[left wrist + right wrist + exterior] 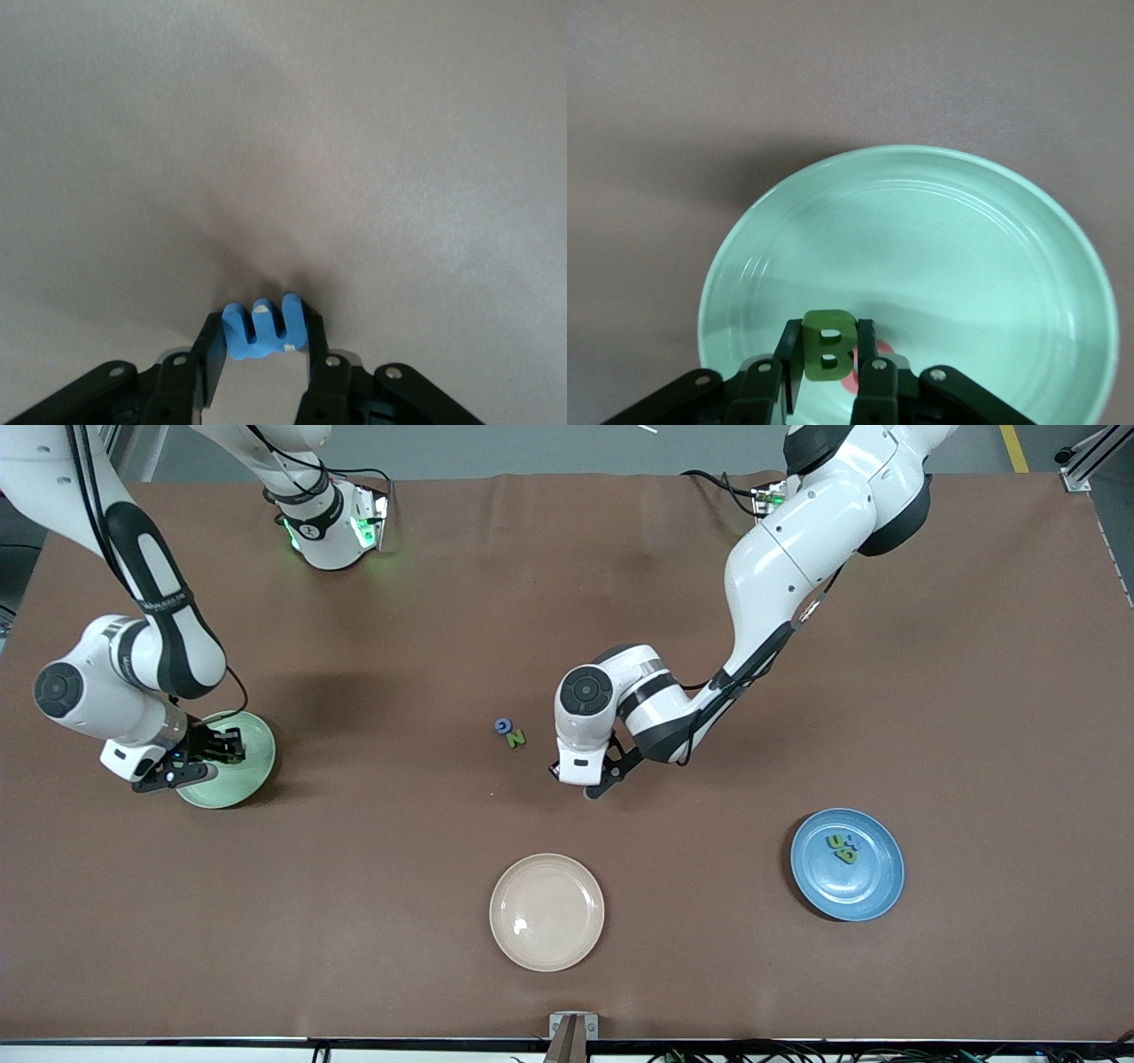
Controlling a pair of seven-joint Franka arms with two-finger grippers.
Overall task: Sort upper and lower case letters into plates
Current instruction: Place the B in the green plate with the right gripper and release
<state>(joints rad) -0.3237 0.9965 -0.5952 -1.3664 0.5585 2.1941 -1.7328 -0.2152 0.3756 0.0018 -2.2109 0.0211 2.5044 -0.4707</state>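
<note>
Blue E (262, 328), prongs pointing away from wrist, pinched in left gripper (262, 341); right gripper (827, 354) clamps green B (827, 343) over mint plate (966, 230).

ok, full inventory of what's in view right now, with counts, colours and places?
Mint green plate: 1, at the right arm's end of the table; something red lies in it under the pincer.
Blue plate: 1, at the left arm's end; holds small green and blue letters, count unclear.
Cream-beige plate: 1, empty, nearest the front camera, mid-table.
Blue G and green N: 1 each, touching, on the bare table mid-table.
Blue E: 1, between the left pincer's fingers.
Green B: 1, in the right pincer.
Left pincer: around the E at the table, beside the G and N.
Right pincer: shut on the B, over the mint green plate.
</note>
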